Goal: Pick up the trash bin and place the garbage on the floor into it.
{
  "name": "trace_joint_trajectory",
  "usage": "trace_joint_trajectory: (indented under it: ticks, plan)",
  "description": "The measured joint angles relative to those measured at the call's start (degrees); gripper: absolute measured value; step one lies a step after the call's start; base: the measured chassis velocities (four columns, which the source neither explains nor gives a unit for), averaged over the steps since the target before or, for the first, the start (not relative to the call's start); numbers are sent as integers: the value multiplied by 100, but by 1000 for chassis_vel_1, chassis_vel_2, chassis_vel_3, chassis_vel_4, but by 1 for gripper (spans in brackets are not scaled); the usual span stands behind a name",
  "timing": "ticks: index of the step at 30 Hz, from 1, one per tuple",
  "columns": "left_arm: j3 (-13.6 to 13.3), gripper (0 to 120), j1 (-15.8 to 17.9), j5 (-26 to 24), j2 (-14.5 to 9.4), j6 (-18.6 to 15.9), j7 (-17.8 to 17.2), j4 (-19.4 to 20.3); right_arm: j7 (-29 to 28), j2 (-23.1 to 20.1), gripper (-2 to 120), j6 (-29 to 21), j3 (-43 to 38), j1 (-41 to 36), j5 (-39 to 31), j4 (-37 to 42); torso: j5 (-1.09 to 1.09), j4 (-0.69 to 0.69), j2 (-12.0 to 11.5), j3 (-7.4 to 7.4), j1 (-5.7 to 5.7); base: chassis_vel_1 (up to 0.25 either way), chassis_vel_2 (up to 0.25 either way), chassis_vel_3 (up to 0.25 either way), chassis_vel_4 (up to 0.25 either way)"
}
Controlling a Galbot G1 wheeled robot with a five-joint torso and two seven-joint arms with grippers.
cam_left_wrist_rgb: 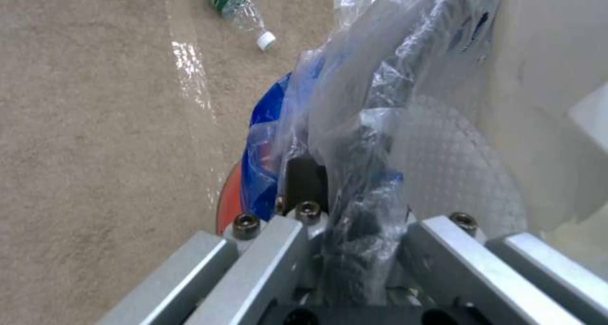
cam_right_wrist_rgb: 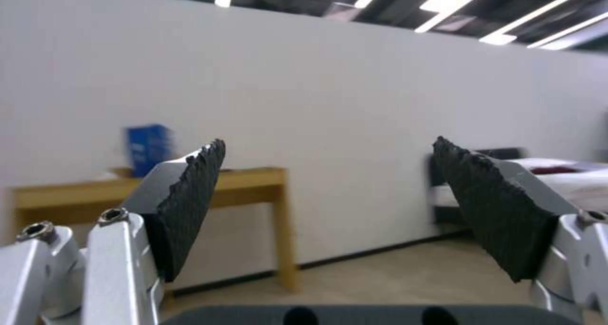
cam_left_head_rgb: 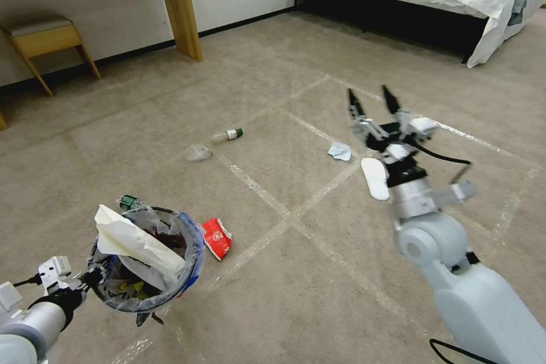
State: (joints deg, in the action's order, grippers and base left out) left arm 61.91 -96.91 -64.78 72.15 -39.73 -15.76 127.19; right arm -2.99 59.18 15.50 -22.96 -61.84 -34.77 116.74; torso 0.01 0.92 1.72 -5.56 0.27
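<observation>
**A:** We've got the trash bin [cam_left_head_rgb: 149, 261] up off the carpet [cam_left_head_rgb: 318, 250], low on our left. The left gripper [cam_left_wrist_rgb: 345, 206] is pinching its bagged rim, jaws pressed onto the plastic. White paper [cam_left_head_rgb: 133, 242] pokes out the top.

**B:** And our right gripper [cam_left_head_rgb: 372, 103]?

**A:** Raised mid-air on the right, jaws spread wide with nothing between them.

**B:** What litter do we see?

**A:** Red wrapper [cam_left_head_rgb: 216, 238] just beside the bin, a clear bottle [cam_left_head_rgb: 228, 135] farther out, a crumpled clear bag [cam_left_head_rgb: 198, 152] near it, a tissue [cam_left_head_rgb: 340, 151] by the tape lines, and a green-label bottle [cam_left_wrist_rgb: 237, 7] behind the bin.
</observation>
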Motion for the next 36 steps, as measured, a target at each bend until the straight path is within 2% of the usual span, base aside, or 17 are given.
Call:
trace_joint_trajectory:
  ticks: [5, 6, 12, 36]
  plan:
    - [-24, 1, 24, 2, 27, 22, 22, -4, -184, 212, 85, 34, -159, -280, 407, -117, 0, 0, 0, 0, 0, 0, 0, 0, 0]
    - [-34, 1, 38, 6, 43, 36, 50, -4, -264, 375, 86, 41, -183, -393, 575, -135, 0, 0, 0, 0, 0, 0, 0, 0, 0]
    - [-51, 1, 56, -16, 67, 41, 97, 20, -367, 719, 91, 39, -340, -741, 759, -96, 0, 0, 0, 0, 0, 0, 0, 0, 0]
    - [-23, 1, 68, -80, 118, 28, 52, -10, -309, 820, 96, 170, -401, -900, 789, -270, -1, 0, 0, -1, 0, 17, 16, 17, 16]
